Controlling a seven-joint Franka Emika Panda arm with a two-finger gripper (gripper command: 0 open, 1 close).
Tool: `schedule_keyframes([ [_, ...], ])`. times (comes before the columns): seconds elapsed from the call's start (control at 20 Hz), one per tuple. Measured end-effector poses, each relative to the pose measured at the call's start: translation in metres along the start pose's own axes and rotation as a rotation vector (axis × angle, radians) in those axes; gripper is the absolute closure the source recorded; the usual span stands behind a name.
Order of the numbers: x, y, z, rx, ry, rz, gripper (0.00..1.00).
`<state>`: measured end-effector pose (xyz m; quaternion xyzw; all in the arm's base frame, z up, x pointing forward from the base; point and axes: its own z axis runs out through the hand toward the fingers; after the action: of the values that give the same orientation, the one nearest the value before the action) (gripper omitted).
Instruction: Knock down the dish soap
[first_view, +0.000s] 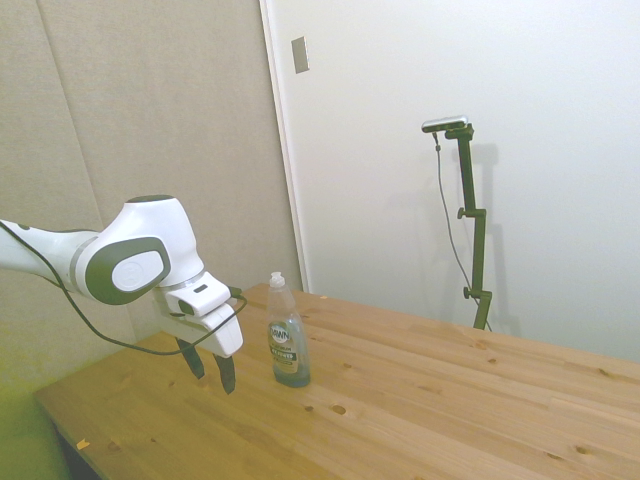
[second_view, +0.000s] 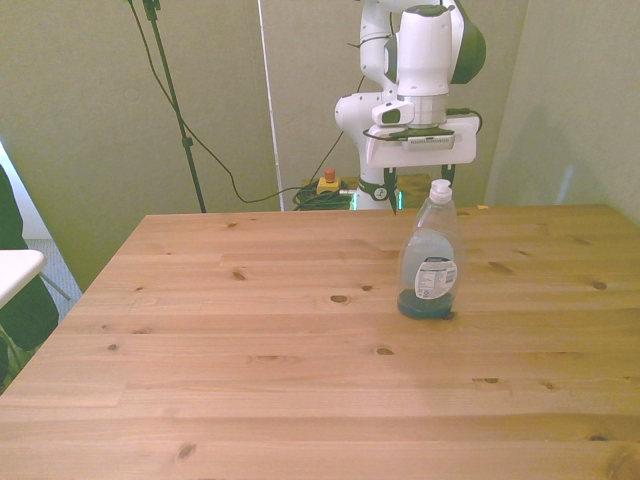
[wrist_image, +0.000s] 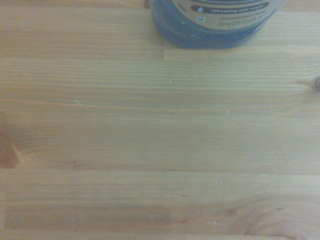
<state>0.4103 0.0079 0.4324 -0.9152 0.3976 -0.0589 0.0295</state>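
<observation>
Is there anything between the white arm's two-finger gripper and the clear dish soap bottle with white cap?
Nothing: in the side view only bare wooden table separates the gripper from the dish soap bottle.

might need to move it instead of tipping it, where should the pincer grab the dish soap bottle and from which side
Grip the dish soap bottle at its narrow neck, just under the white cap. It stands upright on the wooden table and tapers upward, so the neck probably fits between the fingers better than the wide lower body. Come in level from the pincer's side, where it already hangs open beside the bottle.
</observation>
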Motion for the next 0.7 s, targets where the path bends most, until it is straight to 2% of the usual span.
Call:
schedule_keyframes([
  [0.1, 0.001, 0.0, 0.0, 0.003, 0.003, 0.002, 0.0],
  [0.15, 0.001, 0.0, -0.001, 0.004, 0.003, 0.006, 1.0],
  [0.7, 0.026, -0.015, -0.028, 0.043, 0.05, 0.105, 1.0],
])
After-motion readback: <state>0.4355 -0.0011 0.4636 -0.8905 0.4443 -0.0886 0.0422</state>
